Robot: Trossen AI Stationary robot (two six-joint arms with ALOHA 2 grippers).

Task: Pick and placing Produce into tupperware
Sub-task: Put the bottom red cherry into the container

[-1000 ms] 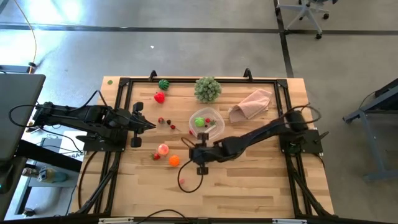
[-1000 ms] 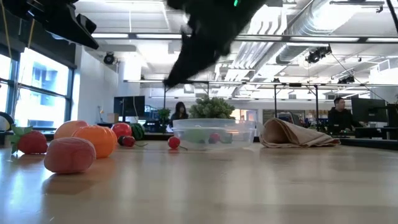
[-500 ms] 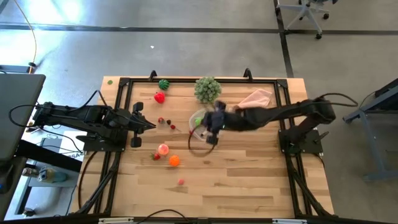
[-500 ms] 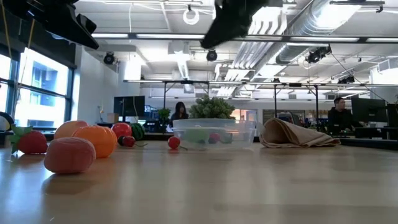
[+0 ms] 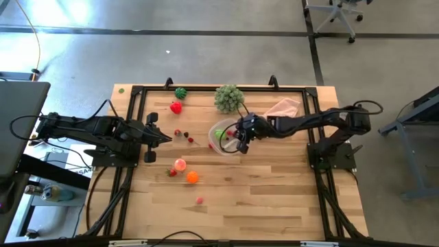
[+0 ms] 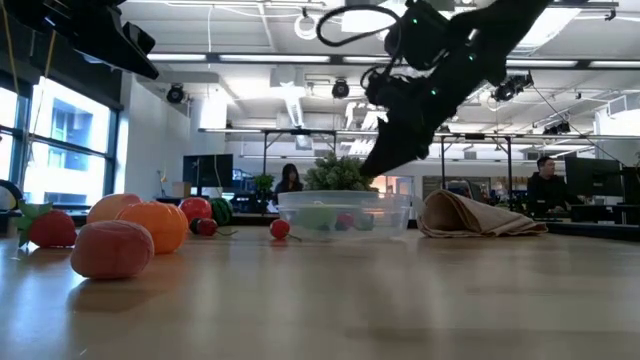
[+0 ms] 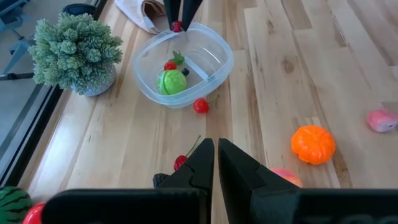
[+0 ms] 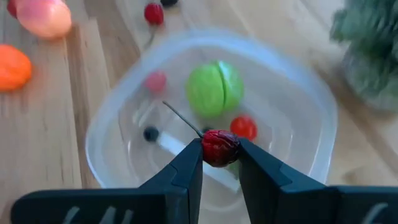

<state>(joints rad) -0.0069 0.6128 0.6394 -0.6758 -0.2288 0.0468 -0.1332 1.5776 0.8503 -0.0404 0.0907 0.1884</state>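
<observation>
The right arm extends from its base at the table's right edge toward the table centre, wrist angled downward. The right gripper (image 8: 219,163) hangs above the table, its two dark fingers (image 8: 184,168) closed on a small dark red cherry (image 8: 219,147). The left arm lies stretched low along the left side. The left gripper (image 7: 216,163) has its fingers pressed together, holding nothing.

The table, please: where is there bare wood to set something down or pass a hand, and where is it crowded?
Bare wood spans the near strip of the table, beyond a lone red piece, and the stretch below the pink cloth. It is crowded around the tupperware, where the right gripper holds a cherry, and left of it near the orange and the left gripper.
</observation>
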